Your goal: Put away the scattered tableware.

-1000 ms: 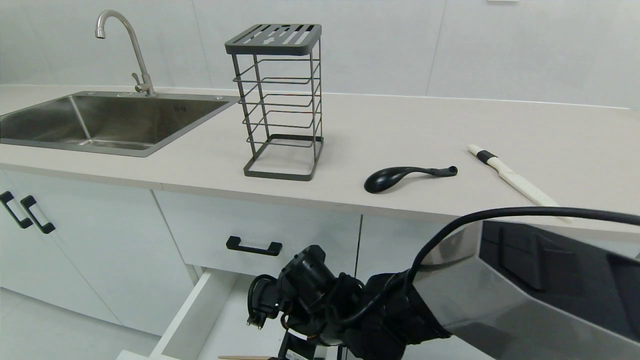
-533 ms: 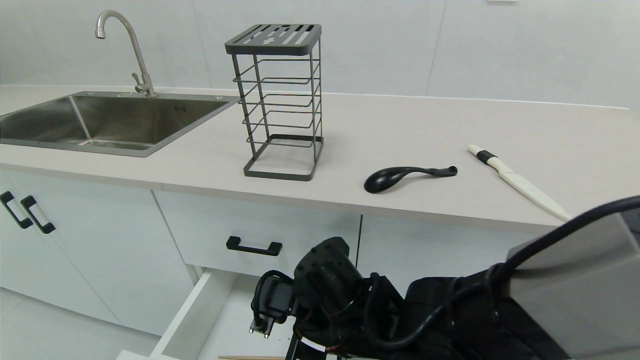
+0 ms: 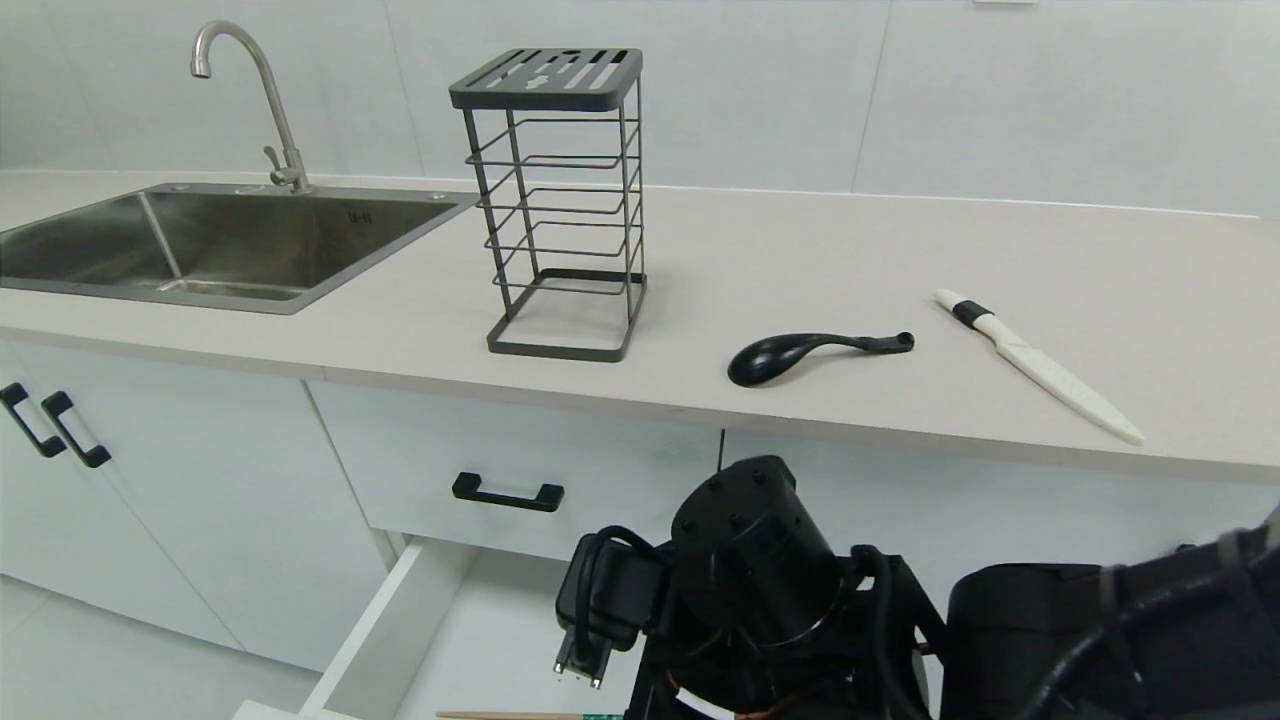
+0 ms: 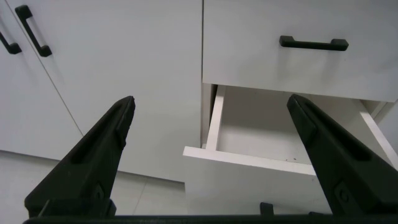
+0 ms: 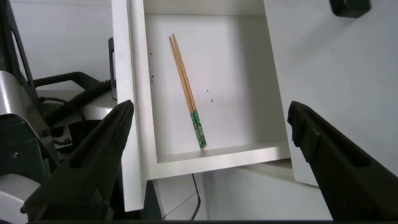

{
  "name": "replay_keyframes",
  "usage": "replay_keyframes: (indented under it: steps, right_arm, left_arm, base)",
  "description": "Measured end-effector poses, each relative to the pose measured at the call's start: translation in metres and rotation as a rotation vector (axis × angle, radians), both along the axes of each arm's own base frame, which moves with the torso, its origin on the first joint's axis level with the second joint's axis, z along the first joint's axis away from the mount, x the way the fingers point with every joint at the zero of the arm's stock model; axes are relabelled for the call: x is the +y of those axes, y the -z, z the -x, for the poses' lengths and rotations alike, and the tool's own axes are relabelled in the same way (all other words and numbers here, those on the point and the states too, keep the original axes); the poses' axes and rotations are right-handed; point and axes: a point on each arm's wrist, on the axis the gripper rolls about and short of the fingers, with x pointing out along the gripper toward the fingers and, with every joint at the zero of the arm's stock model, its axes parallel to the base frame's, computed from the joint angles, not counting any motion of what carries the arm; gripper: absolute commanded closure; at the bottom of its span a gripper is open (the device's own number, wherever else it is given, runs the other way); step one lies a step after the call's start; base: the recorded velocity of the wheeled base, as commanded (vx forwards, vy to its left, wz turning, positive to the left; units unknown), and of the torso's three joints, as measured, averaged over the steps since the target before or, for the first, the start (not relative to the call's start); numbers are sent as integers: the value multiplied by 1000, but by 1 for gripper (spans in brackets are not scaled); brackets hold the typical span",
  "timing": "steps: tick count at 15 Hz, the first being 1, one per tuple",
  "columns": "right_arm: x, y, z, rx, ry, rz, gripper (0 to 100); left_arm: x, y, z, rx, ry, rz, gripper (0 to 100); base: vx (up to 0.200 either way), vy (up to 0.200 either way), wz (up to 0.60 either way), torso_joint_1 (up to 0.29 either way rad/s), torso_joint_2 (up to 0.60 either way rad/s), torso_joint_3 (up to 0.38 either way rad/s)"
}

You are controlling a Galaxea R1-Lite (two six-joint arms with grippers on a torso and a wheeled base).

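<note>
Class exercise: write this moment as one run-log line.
drawer: open, chopsticks inside | counter: black spoon, white knife | left hand: open | right hand: open, above drawer

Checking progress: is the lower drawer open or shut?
Open: the drawer stands pulled out from the cabinet, with chopsticks lying inside.

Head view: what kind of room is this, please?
Probably a kitchen: a steel sink with a tap is set into a long counter, and a black spoon and a white knife lie on that counter.

Left claw (image 4: 211, 102), right claw (image 5: 211, 107) apparently open
</note>
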Motion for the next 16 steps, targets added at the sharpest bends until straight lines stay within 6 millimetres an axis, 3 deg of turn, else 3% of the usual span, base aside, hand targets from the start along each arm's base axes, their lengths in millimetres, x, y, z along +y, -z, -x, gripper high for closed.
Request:
replay_keyframes:
  steps: [11, 16]
  right_arm:
    - [-19, -27, 20, -94, 26, -71, 0]
    - [-12, -35, 24, -125, 24, -104, 0]
  left_arm:
    - [0, 0, 0, 0, 0, 0, 0]
    - [0, 0, 0, 0, 0, 0, 0]
  base:
    - [0, 0, 0, 0, 0, 0]
    - [0, 0, 0, 175, -300, -135]
